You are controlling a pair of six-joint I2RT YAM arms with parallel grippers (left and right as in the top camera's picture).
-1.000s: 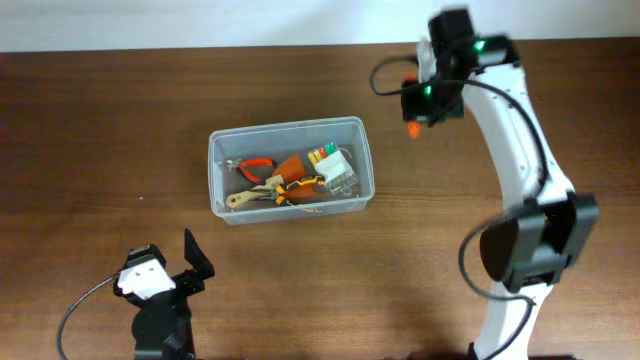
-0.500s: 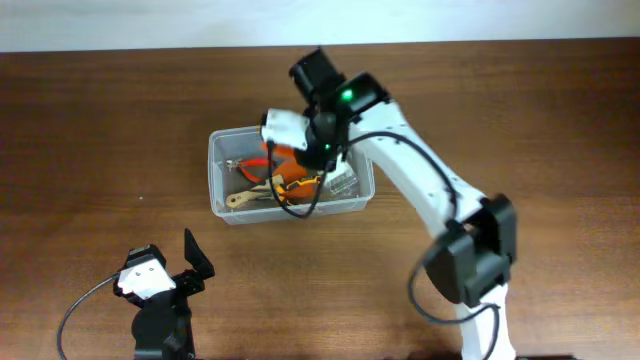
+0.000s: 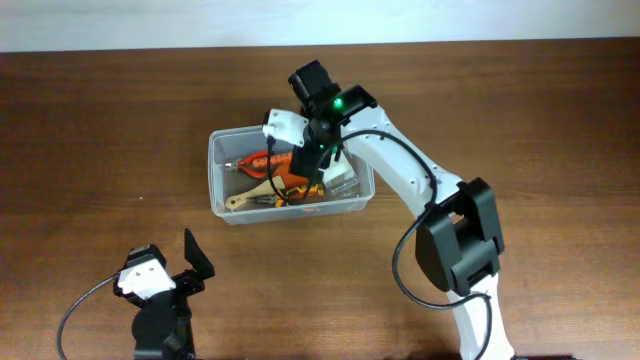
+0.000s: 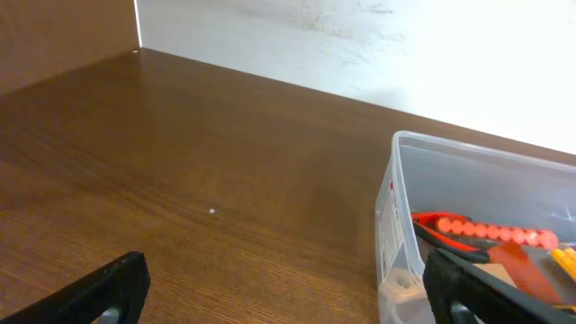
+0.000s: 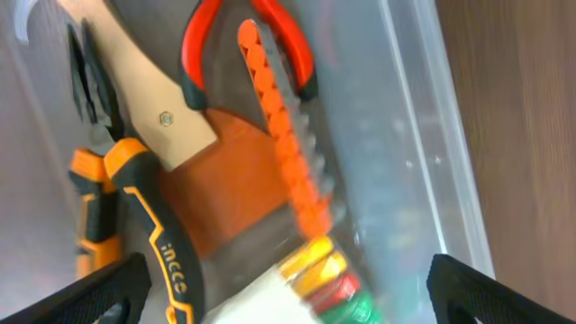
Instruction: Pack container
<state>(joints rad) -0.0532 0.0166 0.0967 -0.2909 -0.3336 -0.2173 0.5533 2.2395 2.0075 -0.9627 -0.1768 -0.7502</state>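
The clear plastic container [image 3: 290, 212] sits mid-table, and its wall also shows in the left wrist view [image 4: 396, 234]. Inside it lie red-handled pliers [image 5: 270, 36], an orange beaded strip [image 5: 283, 153] across them, a wooden-handled tool [image 5: 148, 85], orange-and-black pliers [image 5: 148, 225] and a small box of coloured-tipped bits [image 5: 328, 274]. My right gripper [image 3: 300, 160] hangs over the container's middle, open [image 5: 301, 301], holding nothing. My left gripper [image 3: 170, 272] rests open near the front left, its fingers [image 4: 99, 292] wide apart above bare wood.
The right arm's white links [image 3: 400, 175] arch from the front right over the container's right end. A pale wall [image 4: 378, 45] bounds the table's far edge. Brown wood [image 3: 100, 150] surrounds the container.
The right arm swung from the back right over the container. The orange strip it carried now lies inside, and the gripper has opened. The left arm has not moved.
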